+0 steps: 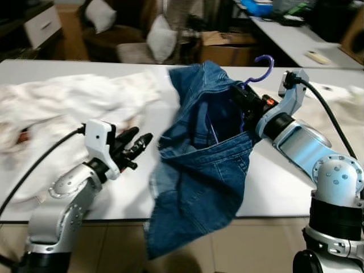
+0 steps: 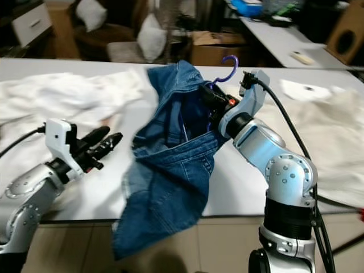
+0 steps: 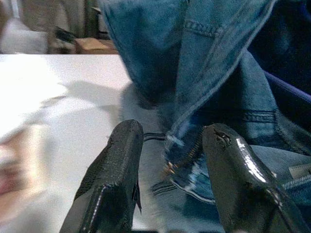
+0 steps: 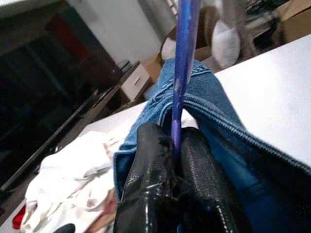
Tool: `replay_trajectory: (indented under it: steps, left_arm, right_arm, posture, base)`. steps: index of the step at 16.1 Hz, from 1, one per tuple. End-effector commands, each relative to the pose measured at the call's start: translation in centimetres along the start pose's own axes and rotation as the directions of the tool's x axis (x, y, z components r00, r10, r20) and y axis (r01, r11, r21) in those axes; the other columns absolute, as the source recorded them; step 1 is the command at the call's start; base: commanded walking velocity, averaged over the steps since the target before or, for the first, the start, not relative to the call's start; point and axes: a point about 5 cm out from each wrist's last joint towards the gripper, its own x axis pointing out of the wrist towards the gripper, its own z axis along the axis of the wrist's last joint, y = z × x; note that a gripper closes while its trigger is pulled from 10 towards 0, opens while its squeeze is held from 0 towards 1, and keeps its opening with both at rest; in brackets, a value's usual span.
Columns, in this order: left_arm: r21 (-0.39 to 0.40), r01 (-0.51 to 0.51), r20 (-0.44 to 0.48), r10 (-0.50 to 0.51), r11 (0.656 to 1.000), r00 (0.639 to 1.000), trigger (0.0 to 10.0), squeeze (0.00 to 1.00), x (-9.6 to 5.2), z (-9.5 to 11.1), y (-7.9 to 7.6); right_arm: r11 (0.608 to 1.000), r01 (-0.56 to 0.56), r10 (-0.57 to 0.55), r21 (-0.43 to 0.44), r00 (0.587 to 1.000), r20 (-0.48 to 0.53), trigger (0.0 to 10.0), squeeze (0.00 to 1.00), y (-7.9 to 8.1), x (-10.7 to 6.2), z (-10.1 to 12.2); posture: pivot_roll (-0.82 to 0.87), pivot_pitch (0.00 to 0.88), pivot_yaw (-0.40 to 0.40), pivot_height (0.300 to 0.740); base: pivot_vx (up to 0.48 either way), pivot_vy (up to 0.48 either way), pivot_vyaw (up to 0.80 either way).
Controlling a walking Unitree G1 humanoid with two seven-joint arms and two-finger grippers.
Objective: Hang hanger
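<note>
We look down on a wide white desk that spans the scene from left to right. White cloths lie crumpled on its left part, and another pale cloth spreads over its right. Beneath the near edge we see beige floor tiles. Beyond the far edge the room is dim: a brown armchair with white cushions, a cardboard box beside it, a white drawer unit at far left, and a second white table at far right.
</note>
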Motion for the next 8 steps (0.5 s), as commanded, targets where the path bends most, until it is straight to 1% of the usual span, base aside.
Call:
replay_trajectory:
  steps: [1,4,5,6,8]
  left_arm:
    - [0.03,-0.004,-0.008,0.004,1.0,1.0,10.0,0.0,0.2,0.3,-0.3]
    - [0.051,-0.011,-0.027,0.012,0.999,1.0,10.0,0.0,0.0,0.1,-0.1]
    - [0.061,-0.013,-0.037,0.015,0.998,0.999,10.0,0.0,-0.1,0.0,0.0]
    - [0.063,-0.017,-0.052,0.02,0.998,0.998,10.0,0.0,-0.3,-0.2,0.3]
    - [0.074,-0.036,-0.072,0.041,0.997,0.997,10.0,0.0,-0.7,-0.4,0.9]
  right_arm:
    - [1.0,-0.002,0.003,-0.019,1.0,0.025,10.0,0.0,0.3,-0.3,0.6]
    - [0.999,-0.017,0.018,-0.027,1.0,0.018,10.0,0.0,0.4,-0.4,0.5]
    - [0.999,-0.036,0.036,-0.038,0.999,-0.001,10.0,0.0,0.6,-0.5,0.4]
    - [0.995,-0.084,0.082,-0.059,0.996,-0.04,10.0,0.0,1.1,-0.7,0.2]
    - [0.99,-0.119,0.113,-0.074,0.99,-0.089,10.0,0.0,1.5,-0.9,-0.3]
  posture:
    - [-0.12,0.0,-0.02,0.74]
    - [-0.12,0.0,-0.017,0.74]
    - [-0.12,0.0,-0.016,0.74]
    - [-0.12,0.0,-0.017,0.74]
    - [-0.12,0.0,-0.02,0.74]
  base:
    - [0.0,-0.454,0.0]
    - [0.0,-0.451,0.0]
    - [0.0,-0.446,0.79]
    - [0.0,0.0,0.79]
    - [0.0,0.0,0.77]
